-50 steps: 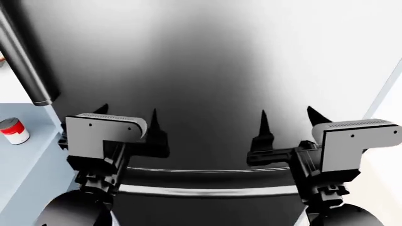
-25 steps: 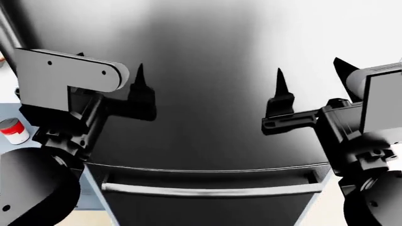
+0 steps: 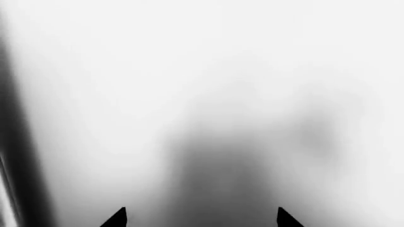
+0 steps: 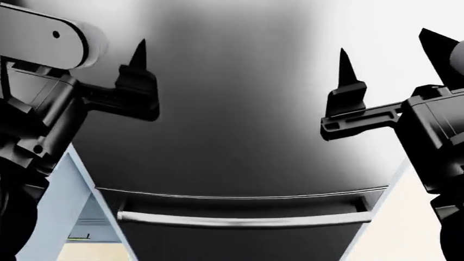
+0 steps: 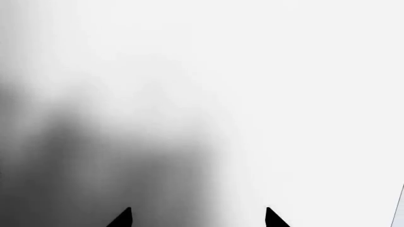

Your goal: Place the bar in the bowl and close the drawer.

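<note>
The bar and the bowl are out of view in every frame. No open drawer shows. In the head view both grippers are raised in front of a large shiny steel appliance front (image 4: 239, 109). My left gripper (image 4: 108, 54) is open and empty, with one dark fingertip (image 4: 138, 49) showing beside its black housing. My right gripper (image 4: 392, 49) is open and empty, its pointed fingers wide apart. The left wrist view shows only the left gripper's (image 3: 202, 217) two tips against the blurred steel. The right wrist view shows the same for the right gripper (image 5: 198, 217).
A long steel bar handle (image 4: 243, 220) runs across the appliance's lower section, under a seam. A pale blue cabinet side (image 4: 62, 206) stands at the lower left, beside the appliance. Cream floor (image 4: 406, 228) shows at the lower right.
Both grippers have risen and spread apart in the head view. The appliance handle has come further into view, and the red-and-white can at the left has gone out of view.
</note>
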Robot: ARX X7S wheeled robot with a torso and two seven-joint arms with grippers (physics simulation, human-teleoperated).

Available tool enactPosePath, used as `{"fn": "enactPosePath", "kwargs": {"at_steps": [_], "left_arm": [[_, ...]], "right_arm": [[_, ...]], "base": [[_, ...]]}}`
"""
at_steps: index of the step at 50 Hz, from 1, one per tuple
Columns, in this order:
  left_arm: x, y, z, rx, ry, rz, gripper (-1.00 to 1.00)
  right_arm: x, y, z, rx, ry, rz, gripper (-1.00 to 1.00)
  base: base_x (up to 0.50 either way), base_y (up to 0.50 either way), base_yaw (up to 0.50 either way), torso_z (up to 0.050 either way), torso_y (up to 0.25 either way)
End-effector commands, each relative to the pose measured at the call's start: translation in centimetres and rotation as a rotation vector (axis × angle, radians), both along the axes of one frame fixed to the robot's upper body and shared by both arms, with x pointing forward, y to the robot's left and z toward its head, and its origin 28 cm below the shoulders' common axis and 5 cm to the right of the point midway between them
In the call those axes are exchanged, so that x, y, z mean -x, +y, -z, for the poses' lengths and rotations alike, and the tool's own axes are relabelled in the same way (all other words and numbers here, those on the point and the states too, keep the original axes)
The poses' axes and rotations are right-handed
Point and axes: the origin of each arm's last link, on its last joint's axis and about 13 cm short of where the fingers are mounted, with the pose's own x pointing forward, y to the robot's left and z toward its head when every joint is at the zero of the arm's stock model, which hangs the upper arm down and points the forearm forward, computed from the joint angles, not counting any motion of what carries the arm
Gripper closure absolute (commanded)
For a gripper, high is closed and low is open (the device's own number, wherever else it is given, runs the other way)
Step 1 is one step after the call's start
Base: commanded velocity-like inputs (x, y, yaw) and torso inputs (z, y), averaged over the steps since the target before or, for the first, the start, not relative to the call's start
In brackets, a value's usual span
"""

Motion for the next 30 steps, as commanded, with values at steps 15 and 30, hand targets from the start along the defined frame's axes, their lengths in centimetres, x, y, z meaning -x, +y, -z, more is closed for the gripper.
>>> {"fn": "enactPosePath", "kwargs": {"at_steps": [15, 30], "left_arm": [[0.49, 0.53, -1.97, 0.046, -0.012, 0.016, -1.0], [0.24, 0.57, -2.36, 0.039, -0.001, 0.001, -1.0]], "right_arm": [[0.94, -0.24, -1.57, -0.01, -0.013, -0.012, -1.0], [0.99, -0.36, -1.74, -0.006, -0.013, -0.007, -1.0]], "base": [[0.0, 0.28, 0.0, 0.023, 0.0], [0.0, 0.37, 0.0, 0.0, 0.0]]}}
